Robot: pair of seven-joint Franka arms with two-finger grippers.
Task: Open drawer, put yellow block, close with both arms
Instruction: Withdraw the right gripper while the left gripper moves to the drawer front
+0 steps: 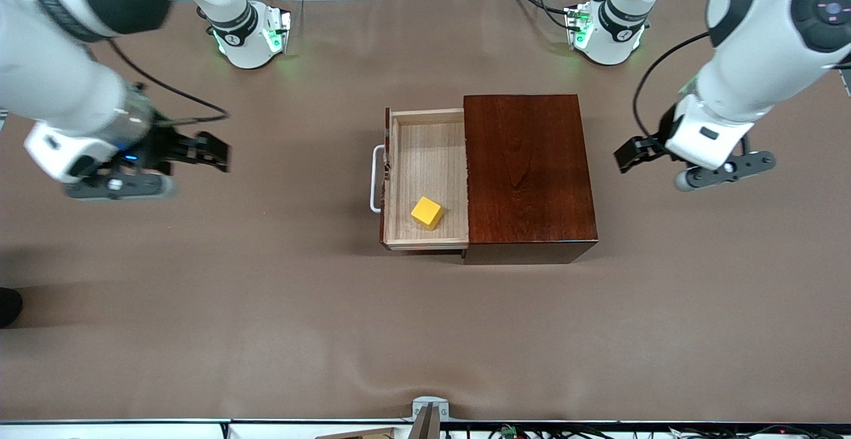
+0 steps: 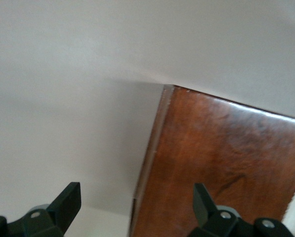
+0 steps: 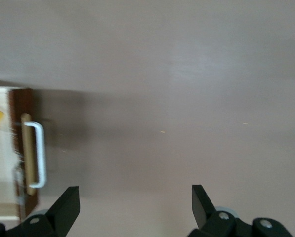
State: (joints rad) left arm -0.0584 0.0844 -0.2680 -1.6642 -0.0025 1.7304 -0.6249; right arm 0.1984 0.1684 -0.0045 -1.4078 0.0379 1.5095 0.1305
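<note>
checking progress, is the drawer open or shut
Open: the drawer is pulled out of the box, with the yellow block in its tray.

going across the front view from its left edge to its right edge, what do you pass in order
right claw → handle → drawer with the yellow block in it → box → left claw
</note>
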